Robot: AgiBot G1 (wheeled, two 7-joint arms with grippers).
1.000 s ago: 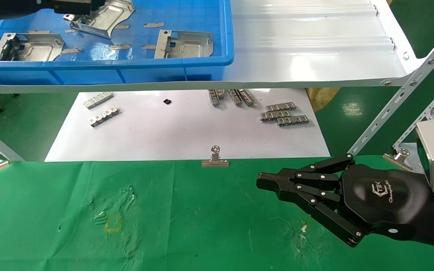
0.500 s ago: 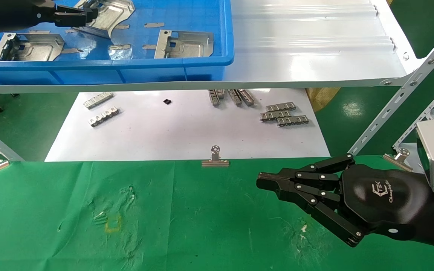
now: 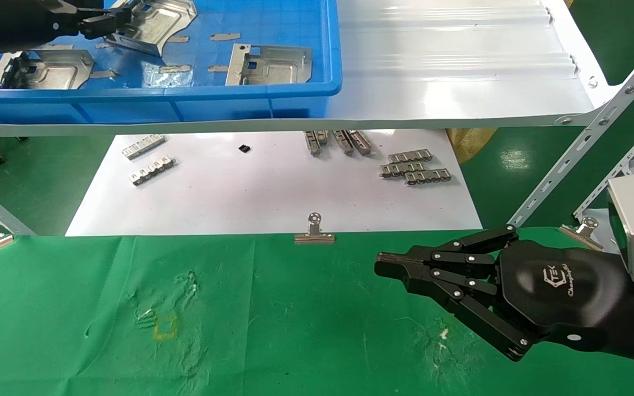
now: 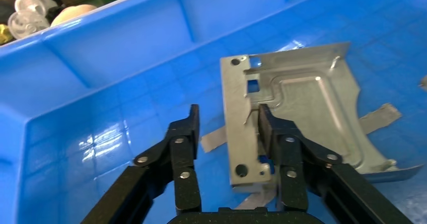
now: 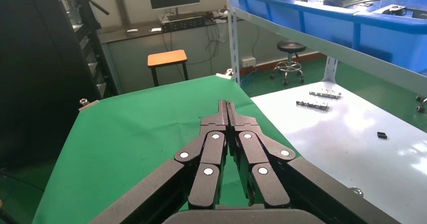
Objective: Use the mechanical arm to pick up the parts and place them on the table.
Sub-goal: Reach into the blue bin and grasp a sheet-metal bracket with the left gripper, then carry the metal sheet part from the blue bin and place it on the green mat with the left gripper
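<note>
Left wrist view: open left end effector [image 4: 226,123] astride part [image 4: 297,118].

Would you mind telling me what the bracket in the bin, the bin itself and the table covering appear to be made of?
The bracket at the left end effector looks like stamped sheet metal: dull silver, embossed, punched holes. The bin seems moulded plastic: glossy blue, ribbed walls. The table covering looks like fabric: matte green, wrinkled.

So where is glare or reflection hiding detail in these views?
Head view: a bright reflection washes out the white shelf. Left wrist view: light spots shine on the floor of the blue bin beside the open left gripper, and the part stays readable. Right wrist view: sheen on the white sheet.
</note>
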